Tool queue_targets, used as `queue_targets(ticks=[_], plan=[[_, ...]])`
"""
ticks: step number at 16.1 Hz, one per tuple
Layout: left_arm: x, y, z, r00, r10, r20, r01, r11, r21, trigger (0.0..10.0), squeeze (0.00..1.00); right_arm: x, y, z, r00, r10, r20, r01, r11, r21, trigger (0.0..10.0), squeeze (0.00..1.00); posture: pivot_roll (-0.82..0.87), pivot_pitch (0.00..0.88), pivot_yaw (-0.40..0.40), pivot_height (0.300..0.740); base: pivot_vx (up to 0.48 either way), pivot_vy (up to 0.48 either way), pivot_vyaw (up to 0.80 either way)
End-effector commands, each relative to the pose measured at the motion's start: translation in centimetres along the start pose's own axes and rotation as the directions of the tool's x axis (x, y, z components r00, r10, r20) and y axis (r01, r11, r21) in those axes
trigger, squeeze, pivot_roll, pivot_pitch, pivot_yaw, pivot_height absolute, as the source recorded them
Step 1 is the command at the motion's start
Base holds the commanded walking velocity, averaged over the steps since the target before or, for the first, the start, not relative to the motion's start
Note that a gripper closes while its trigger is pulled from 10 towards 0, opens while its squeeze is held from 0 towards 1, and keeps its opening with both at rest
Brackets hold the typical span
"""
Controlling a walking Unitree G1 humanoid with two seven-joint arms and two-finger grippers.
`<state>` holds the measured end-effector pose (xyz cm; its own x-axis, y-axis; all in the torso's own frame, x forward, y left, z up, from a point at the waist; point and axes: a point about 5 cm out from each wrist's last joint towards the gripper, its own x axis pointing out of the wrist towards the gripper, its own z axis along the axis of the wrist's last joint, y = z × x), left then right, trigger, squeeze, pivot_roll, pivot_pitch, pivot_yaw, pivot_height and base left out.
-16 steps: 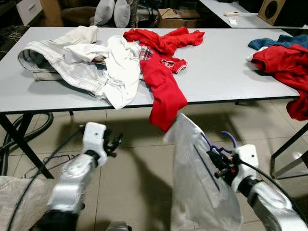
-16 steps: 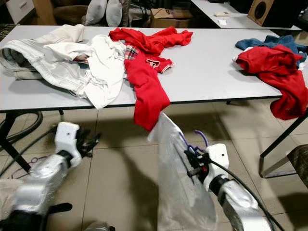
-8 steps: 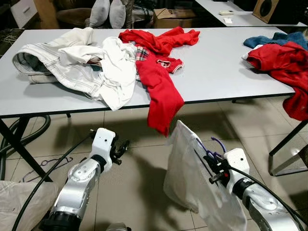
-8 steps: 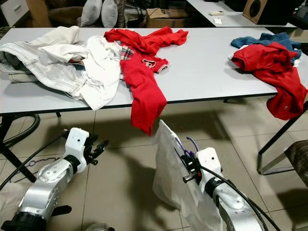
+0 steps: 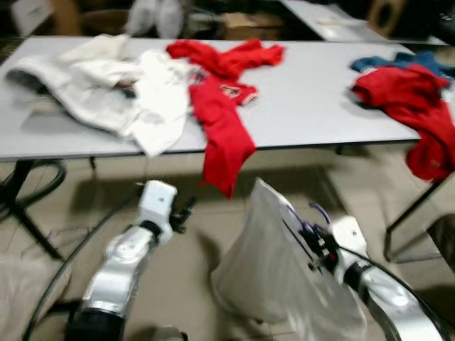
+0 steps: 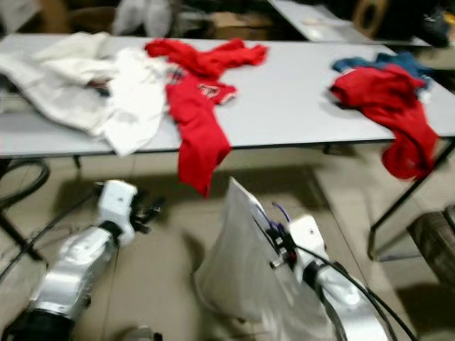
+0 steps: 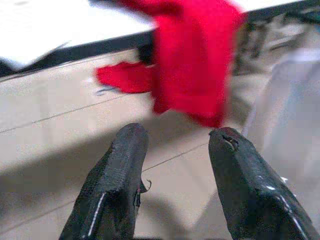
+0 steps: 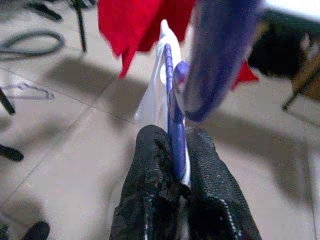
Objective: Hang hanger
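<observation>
Right end effector (image 8: 176, 165) is clamped tight on the purple plastic hanger (image 8: 172, 120), which carries a pale white garment (image 5: 274, 266) low over the tiled floor (image 6: 163, 270), just in front of the grey table (image 5: 313, 99). Left end effector (image 7: 175, 145) hangs nearby, fingers apart, holding nothing.

1 long grey table (image 5: 313, 106) carries 3 heaps of clothing: 1 white and cream pile (image 5: 106, 92), 1 red garment (image 5: 220, 106) trailing over the front edge, and 1 red heap over blue cloth (image 5: 409, 92). 1 purple plastic hanger (image 8: 175, 125) bears 1 pale translucent garment (image 5: 274, 263). 2 silver arms show.
</observation>
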<state>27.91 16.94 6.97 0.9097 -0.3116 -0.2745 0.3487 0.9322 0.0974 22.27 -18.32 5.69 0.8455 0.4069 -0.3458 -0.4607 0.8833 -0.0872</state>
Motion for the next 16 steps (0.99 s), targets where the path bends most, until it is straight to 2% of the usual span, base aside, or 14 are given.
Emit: queue_targets(ticks=[1, 3, 5, 8, 10, 13, 14, 16], plan=[[-0.1, -0.4, 0.1, 1.0, -0.007, 0.005, 0.007, 1.0, 0.005, 10.0, 0.0, -0.3, -0.9, 0.5, 0.999, -0.026, 0.027, 0.027, 0.999, -0.017, 10.0, 0.0, 0.05, 0.0, -0.019, 0.74, 0.0, -0.401, 0.8], [0.0, -0.5, 0.3, 1.0, -0.008, 0.008, 0.008, 1.0, 0.017, 10.0, 0.0, -0.5, -0.8, 0.5, 0.999, -0.007, 0.037, 0.008, 1.0, -0.024, 10.0, 0.0, 0.06, 0.0, -0.019, 0.74, 0.0, -0.399, 0.8], [0.7, -0.7, 0.9, 0.999, -0.027, 0.019, 0.026, 0.999, 0.03, 10.0, 0.0, -0.6, -1.0, 0.5, 0.999, 0.02, 0.041, -0.019, 0.999, -0.026, 10.0, 0.0, 0.05, 0.0, -0.006, 0.74, 0.0, -0.401, 0.8], [1.8, -1.4, 1.4, 0.997, -0.066, 0.028, 0.066, 0.998, -0.005, 10.0, 0.0, -1.4, -1.8, 0.5, 0.999, 0.023, 0.048, -0.022, 0.999, -0.032, 10.0, 0.0, 0.02, 0.0, 0.05, 0.74, 0.0, -0.405, 0.8], [2.3, -1.0, 1.2, 0.999, -0.051, 0.0, 0.051, 0.997, -0.05, 10.0, 0.0, -1.6, -2.0, 0.3, 0.999, -0.012, 0.05, 0.013, 1.0, -0.026, 10.0, 0.0, 0.02, 0.0, 0.059, 0.74, 0.0, -0.399, 0.8], [1.8, 1.5, 1.7, 0.997, 0.073, 0.007, -0.071, 0.989, -0.133, 10.0, 0.0, 0.2, -0.2, 0.8, 0.997, 0.024, 0.075, -0.025, 1.0, 0.014, 10.0, 0.0, 0.05, 0.0, 0.011, 0.74, 0.0, -0.412, 0.8], [1.4, 2.2, 1.7, 0.994, 0.106, 0.009, -0.104, 0.986, -0.133, 10.0, 0.0, 0.4, 0.3, 1.1, 0.995, 0.061, 0.084, -0.063, 0.998, 0.022, 10.0, 0.0, 0.09, 0.0, -0.019, 0.74, 0.0, -0.435, 0.8], [0.5, 3.0, 1.3, 0.984, 0.178, -0.006, -0.175, 0.961, -0.214, 10.0, 0.0, 0.6, 1.0, 1.0, 0.988, 0.132, 0.079, -0.132, 0.991, 0.003, 10.0, 0.0, 0.1, 0.0, -0.04, 0.74, 0.0, -0.474, 0.8]])
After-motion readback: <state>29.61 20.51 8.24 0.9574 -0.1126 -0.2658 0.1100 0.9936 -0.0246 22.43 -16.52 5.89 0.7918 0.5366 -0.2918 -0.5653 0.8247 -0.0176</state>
